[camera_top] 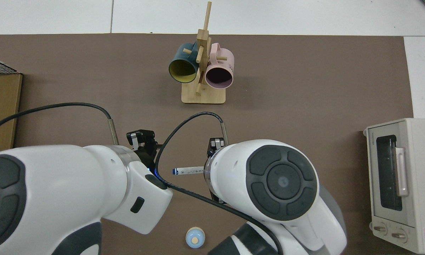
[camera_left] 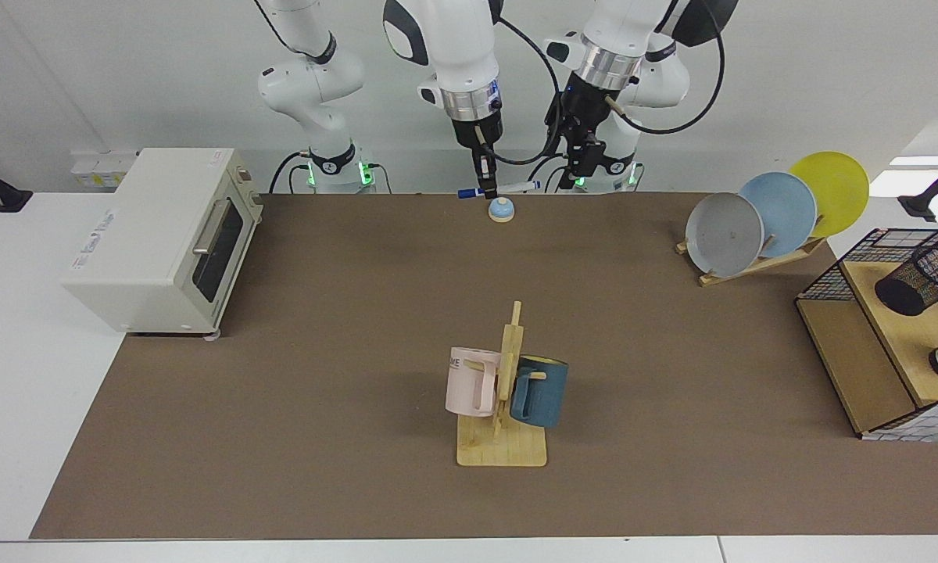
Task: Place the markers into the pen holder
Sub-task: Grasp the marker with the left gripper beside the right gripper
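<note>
The marker (camera_left: 516, 187), white with a blue cap, hangs level high above the table, with my right gripper (camera_left: 486, 186) shut on it near the capped end. In the top view the marker (camera_top: 187, 170) sticks out from under the right arm toward the other arm. My left gripper (camera_left: 584, 168) is open and hangs just beside the marker's free end, a small gap away. The pen holder (camera_left: 922, 277), a black mesh cup, lies tilted on a wooden shelf at the far right of the facing view. It is outside the top view.
A small blue bell (camera_left: 501, 209) sits nearer my arms' bases than the marker does. A mug rack (camera_left: 504, 438) with two mugs stands mid-table, a toaster oven (camera_left: 164, 234) at one end, a plate rack (camera_left: 774, 215) and a wire basket (camera_left: 828, 277) around the shelf at the other.
</note>
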